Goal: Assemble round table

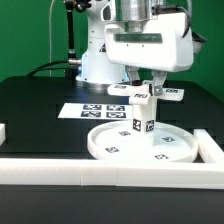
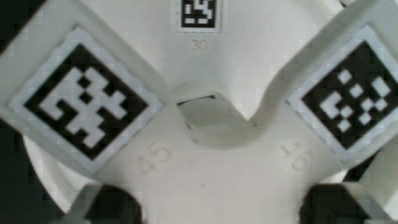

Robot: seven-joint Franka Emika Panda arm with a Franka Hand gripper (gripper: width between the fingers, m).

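Note:
The large round rimmed disc (image 1: 160, 150) lies flat on the black table near the front rail. The short thick cylinder (image 1: 143, 118) stands upright on it, at about the disc's middle. The cross-shaped piece (image 1: 172, 95) sits level on top of the cylinder, its tagged arms sticking out to both sides. My gripper (image 1: 148, 86) comes straight down over it, its fingers closed on the piece's middle. In the wrist view the cross-shaped piece (image 2: 214, 150) fills the picture, with an open notch between its two tagged arms. My gripper (image 2: 217, 206) holds it between dark fingertips (image 2: 111, 205).
The marker board (image 1: 92, 110) lies on the table behind the disc, toward the exterior view's left. Long white border rails run along the front (image 1: 100, 172) and up the exterior view's right (image 1: 212, 150). The robot base (image 1: 100, 60) stands at the back.

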